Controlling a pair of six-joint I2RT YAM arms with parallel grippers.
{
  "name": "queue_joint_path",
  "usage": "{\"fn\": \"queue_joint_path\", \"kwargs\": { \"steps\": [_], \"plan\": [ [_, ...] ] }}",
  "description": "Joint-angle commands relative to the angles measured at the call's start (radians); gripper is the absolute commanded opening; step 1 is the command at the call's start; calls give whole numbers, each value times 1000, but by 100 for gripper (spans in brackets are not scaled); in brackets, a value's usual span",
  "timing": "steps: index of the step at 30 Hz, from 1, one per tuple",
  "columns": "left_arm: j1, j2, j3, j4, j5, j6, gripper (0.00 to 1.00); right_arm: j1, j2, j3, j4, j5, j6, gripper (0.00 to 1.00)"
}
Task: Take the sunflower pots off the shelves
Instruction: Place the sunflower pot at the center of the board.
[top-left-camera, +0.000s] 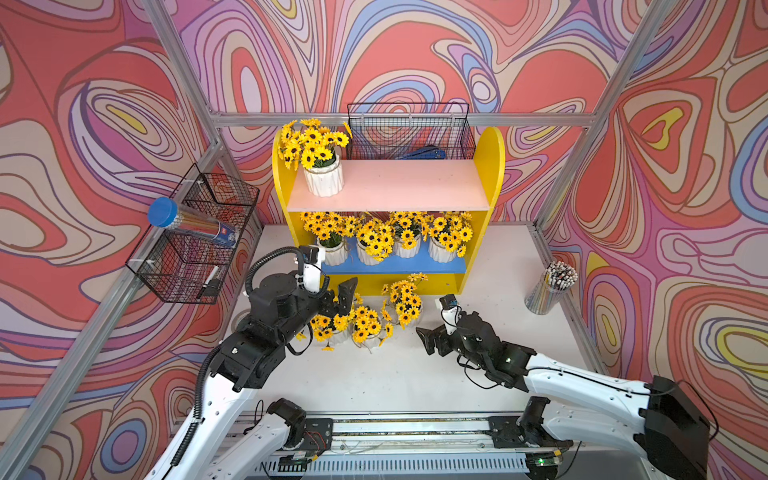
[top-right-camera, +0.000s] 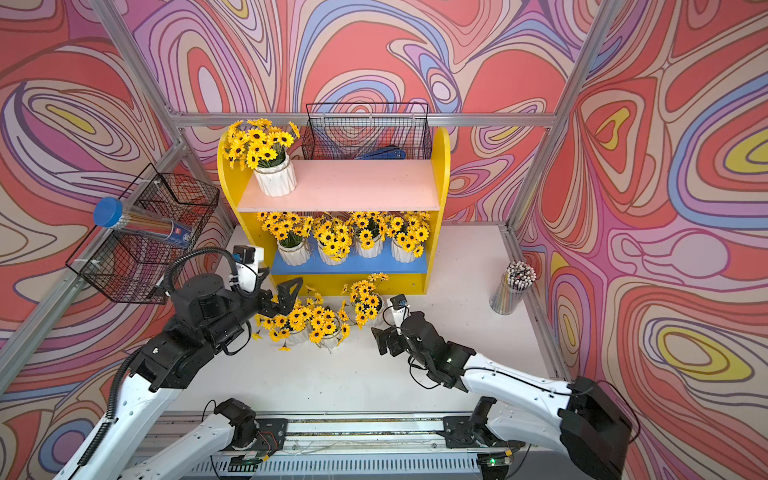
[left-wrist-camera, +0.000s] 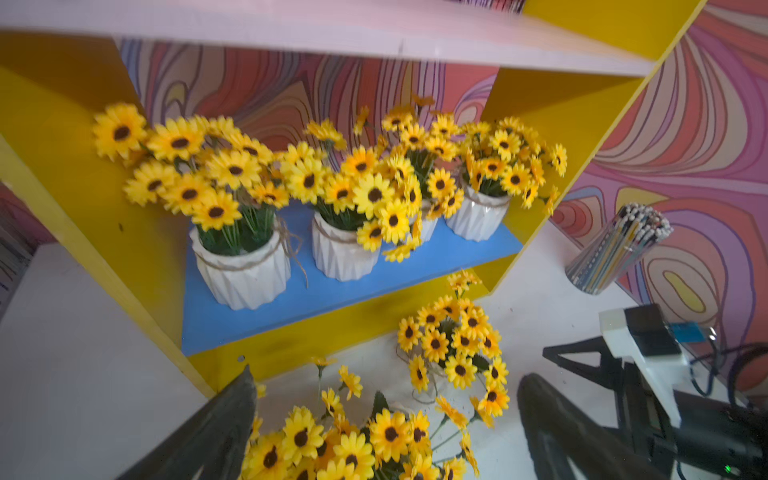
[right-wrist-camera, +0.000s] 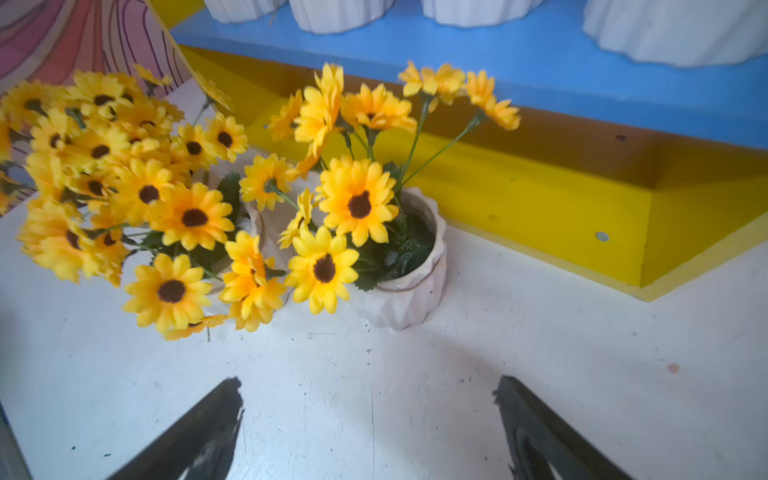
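Where the white table (top-left-camera: 395, 374) meets the back wall, the shelves (top-left-camera: 493, 166) stand upright. A back basket (top-left-camera: 409, 131) of black wire hangs just behind the shelves' top. A side basket (top-left-camera: 195, 237) hangs on the wall to the shelves' left, with a blue-capped tube (top-left-camera: 187, 224) lying tilted in it.

The left gripper (top-left-camera: 340, 297) hovers in front of the shelves' left end. Its jaws are spread wide over the blooms of two pots (top-left-camera: 363, 326) and clasp nothing. The right gripper (top-left-camera: 424, 341) sits low in front of the shelves' right half. Its jaws are likewise wide apart, with only bare table between them, and it faces a lone pot (top-left-camera: 405, 303).

On the shelves, one pot (top-left-camera: 324, 180) stands at the left end of the pink board. Four more (top-left-camera: 368, 253) line up side by side along the blue board, their flowers crowding together. In front of the shelves, the two under the left gripper stand close together with their flowers mingled. The lone pot stands just right of them, near the shelves' base.

A cup (top-left-camera: 550, 291) of pencils stands on the table well to the shelves' right.
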Motion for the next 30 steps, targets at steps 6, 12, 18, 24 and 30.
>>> {"fn": "queue_joint_path", "kwargs": {
  "steps": [6, 12, 18, 24, 30],
  "plan": [
    [22, 283, 401, -110, -143, 84, 100, 4, -80, 140, -152, 64, -22, 98],
    [139, 532, 741, -217, -83, 57, 100, 5, -82, 203, -127, 131, -39, 98],
    [173, 689, 939, -299, -51, 65, 100, 4, -101, 225, -122, 144, -56, 98],
    [204, 730, 964, -267, -70, 66, 100, 5, -137, 227, -138, 158, -75, 98],
    [218, 739, 919, -165, -32, 109, 100, 4, -138, 221, -140, 148, -79, 98]
  ]
}}
